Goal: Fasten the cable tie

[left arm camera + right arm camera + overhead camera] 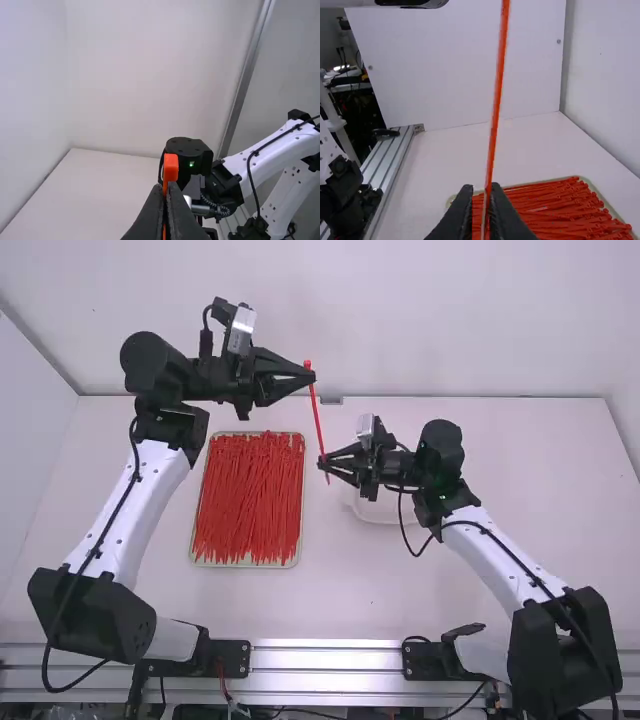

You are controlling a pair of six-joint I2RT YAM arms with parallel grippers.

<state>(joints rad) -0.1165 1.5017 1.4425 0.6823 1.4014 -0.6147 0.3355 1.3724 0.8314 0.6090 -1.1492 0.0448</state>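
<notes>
We saw one red cable tie held in the air between the two arms, above the white table. It ran nearly upright, leaning a little, with its head at the top and its tail at the bottom.

The left gripper was raised high over the far side of the table and pointed toward the right. Its fingers were closed on the top end of the tie. In the left wrist view the two black fingers were pressed together, with the tie's square orange-red head standing just above their tips.

The right gripper sat lower, near the middle of the table, and pointed toward the left. It was clamped on the tie's lower end. In the right wrist view its fingers pinched the thin strap, which rose straight up from between them.

A flat tray lay on the table below the left gripper and to the left of the right one. It was filled with a pile of loose red cable ties. Beneath the right arm's wrist lay a pale translucent object; we could not tell what it was.
</notes>
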